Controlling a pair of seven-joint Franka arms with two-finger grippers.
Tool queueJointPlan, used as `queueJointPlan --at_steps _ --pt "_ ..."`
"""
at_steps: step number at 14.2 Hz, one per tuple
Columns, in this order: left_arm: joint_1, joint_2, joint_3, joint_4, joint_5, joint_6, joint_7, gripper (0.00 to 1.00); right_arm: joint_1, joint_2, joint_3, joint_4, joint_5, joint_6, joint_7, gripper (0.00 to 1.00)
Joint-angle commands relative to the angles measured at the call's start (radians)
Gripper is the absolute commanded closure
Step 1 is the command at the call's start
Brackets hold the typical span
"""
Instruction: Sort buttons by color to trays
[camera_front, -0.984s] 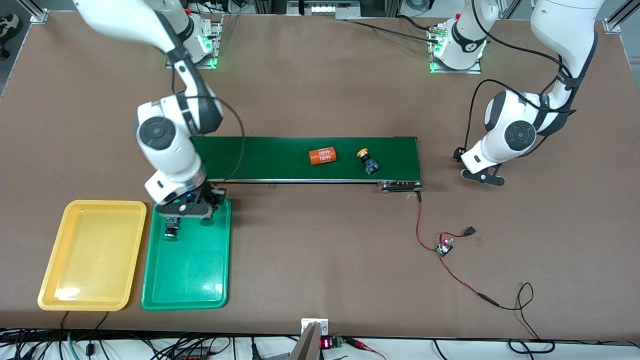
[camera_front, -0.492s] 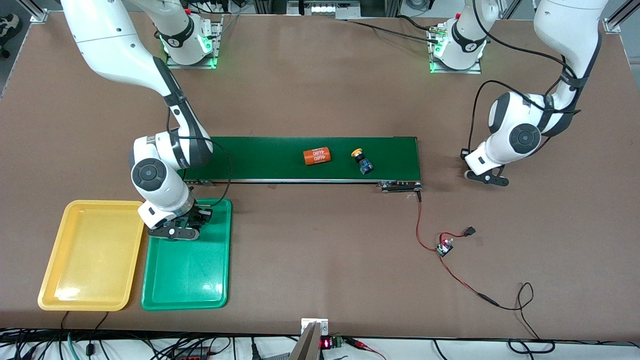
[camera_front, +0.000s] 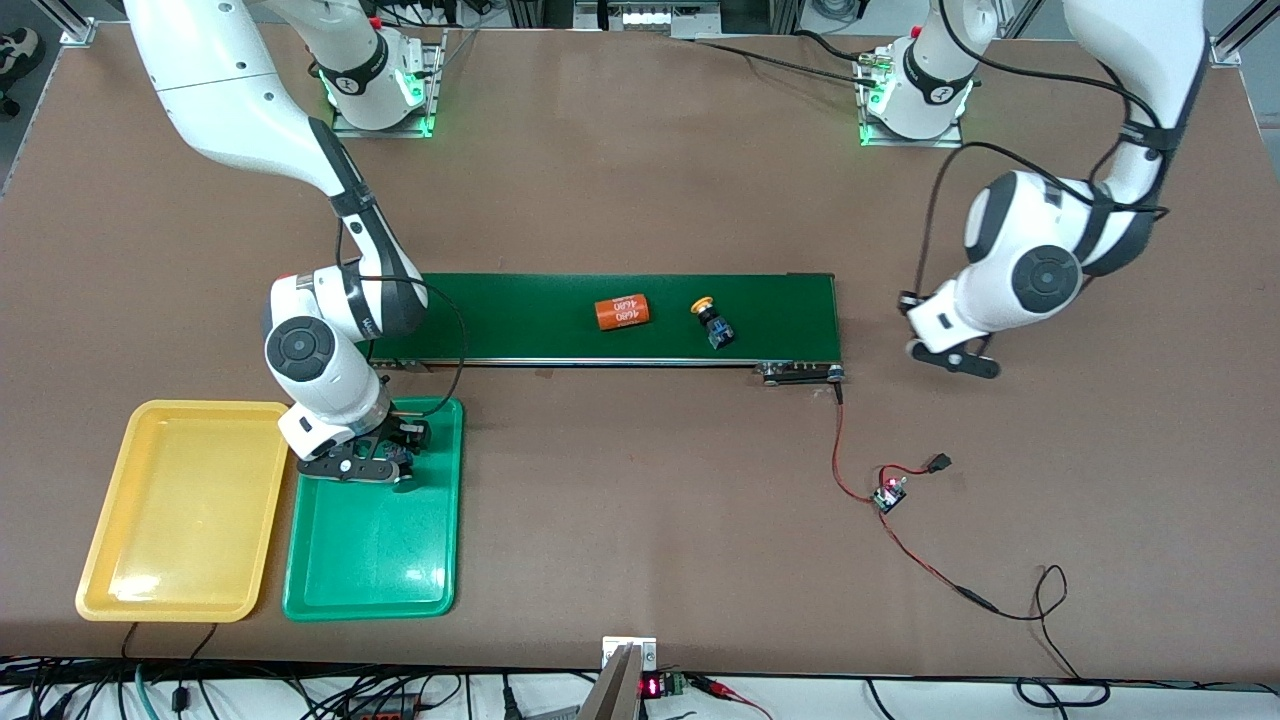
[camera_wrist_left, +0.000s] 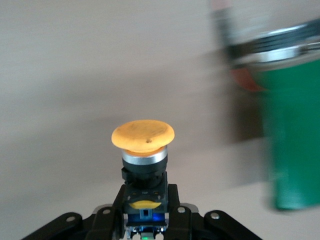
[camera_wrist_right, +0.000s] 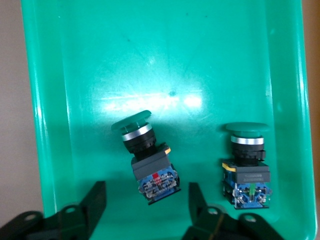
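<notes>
My left gripper is shut on the black-and-blue body of a yellow-capped button, which stands up between the jaws. In the front view this gripper hangs over bare table just off the belt's end. My right gripper is open low over the green tray. A green-capped button lies tilted on the tray floor just ahead of its spread fingers, touching neither. Another green-capped button lies beside it. A second yellow-capped button lies on the belt. The yellow tray sits beside the green tray.
A long dark green conveyor belt crosses the table's middle, with an orange "4680" cylinder on it beside the button. A small circuit board with red and black wires lies nearer the front camera, toward the left arm's end.
My right gripper has dropped into the green tray and opened, leaving the green button on the tray floor. The cylinder and button on the belt have drifted toward the right arm's end.
</notes>
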Motion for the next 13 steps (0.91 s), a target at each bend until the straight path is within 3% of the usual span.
queueJointPlan --at_steps 1,4,6,8,9,10,13 --pt "-0.009 0.008 -0.069 0.011 -0.127 0.0 -0.067 0.85 -0.002 -0.021 0.005 -0.009 0.012 0.002 -0.021 0.0" --pt "-0.04 0.053 -0.133 0.011 -0.178 0.101 -0.147 0.85 -0.001 -0.136 0.008 -0.096 0.018 -0.056 -0.008 0.0" --pt "-0.072 0.085 -0.15 0.009 -0.179 0.174 -0.202 0.84 0.002 -0.265 0.016 -0.21 0.018 -0.123 -0.01 0.0" --pt "-0.075 0.093 -0.162 0.011 -0.179 0.2 -0.243 0.78 0.001 -0.383 0.046 -0.296 0.018 -0.195 -0.014 0.0" --pt "-0.075 0.093 -0.164 0.011 -0.179 0.2 -0.244 0.49 -0.001 -0.446 0.083 -0.346 0.019 -0.211 -0.011 0.0" --pt "-0.073 0.085 -0.164 0.011 -0.179 0.198 -0.245 0.0 -0.001 -0.493 0.111 -0.391 0.019 -0.211 -0.004 0.0" --pt "-0.057 0.015 -0.164 0.011 -0.179 0.182 -0.245 0.0 -0.002 -0.563 0.161 -0.469 0.022 -0.197 0.005 0.0"
